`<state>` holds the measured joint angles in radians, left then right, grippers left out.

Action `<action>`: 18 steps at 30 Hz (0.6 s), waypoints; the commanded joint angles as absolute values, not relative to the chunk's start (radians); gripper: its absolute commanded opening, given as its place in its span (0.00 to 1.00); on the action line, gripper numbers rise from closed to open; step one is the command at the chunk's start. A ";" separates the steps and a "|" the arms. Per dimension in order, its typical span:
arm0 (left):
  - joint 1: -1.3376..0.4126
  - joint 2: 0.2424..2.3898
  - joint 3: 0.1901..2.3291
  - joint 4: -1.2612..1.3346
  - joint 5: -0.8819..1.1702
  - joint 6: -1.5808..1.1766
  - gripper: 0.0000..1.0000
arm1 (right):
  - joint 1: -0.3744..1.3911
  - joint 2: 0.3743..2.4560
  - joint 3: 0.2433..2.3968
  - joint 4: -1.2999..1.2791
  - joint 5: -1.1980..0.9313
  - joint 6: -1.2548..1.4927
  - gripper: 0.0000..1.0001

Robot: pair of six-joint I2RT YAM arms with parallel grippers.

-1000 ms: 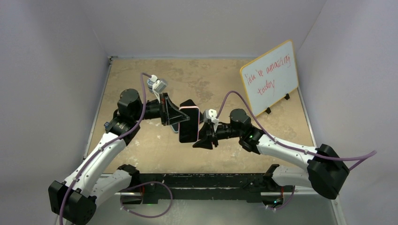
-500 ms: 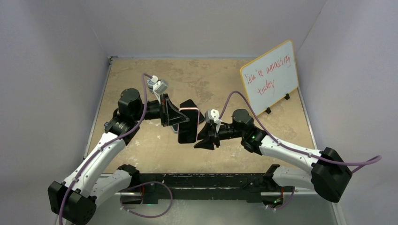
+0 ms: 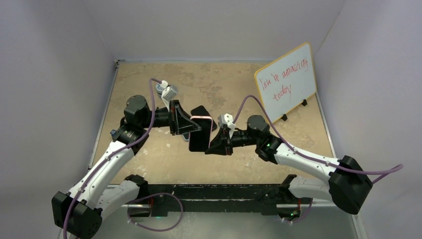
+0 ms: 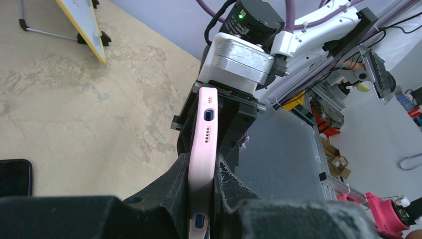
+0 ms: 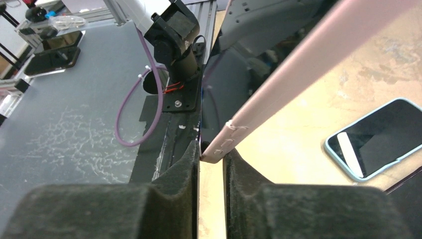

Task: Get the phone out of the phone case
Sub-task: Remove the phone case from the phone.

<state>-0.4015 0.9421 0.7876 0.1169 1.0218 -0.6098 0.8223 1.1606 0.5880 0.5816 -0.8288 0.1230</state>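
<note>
The phone in its pink case [image 3: 200, 135] is held above the table between both grippers, dark face up in the top view. My left gripper [image 3: 191, 127] is shut on the case's long edge; in the left wrist view the pink edge [image 4: 204, 144] with its port and speaker holes is squeezed between my gripper's [image 4: 203, 199] two pads. My right gripper [image 3: 212, 144] is shut on the opposite corner; in the right wrist view the pink case [image 5: 308, 59] runs up to the right from my gripper [image 5: 213, 157]. The phone sits inside the case.
A second phone in a light blue case [image 5: 378, 137] lies flat on the tan table [image 3: 149, 154] under the held phone, and shows at the right wrist view's edge [image 4: 15, 177]. A whiteboard [image 3: 286, 82] stands at the back right. Grey walls close in the table.
My right gripper has moved a little up, closing onto the case's corner. The held phone has shifted slightly with it. The left arm has barely moved.
</note>
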 commanded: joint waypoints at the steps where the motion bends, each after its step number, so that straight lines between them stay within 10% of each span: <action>1: -0.397 0.936 0.782 0.228 1.027 -0.702 0.00 | 0.824 1.162 0.607 0.626 -0.813 0.049 0.05; 18: -0.397 1.025 0.712 0.278 1.016 -0.819 0.00 | 0.825 1.121 0.647 0.474 -0.803 -0.394 0.00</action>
<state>-0.4004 0.9997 0.7216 0.2661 1.0637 -0.6739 0.8169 1.1549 0.5869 0.4648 -0.8055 -0.1364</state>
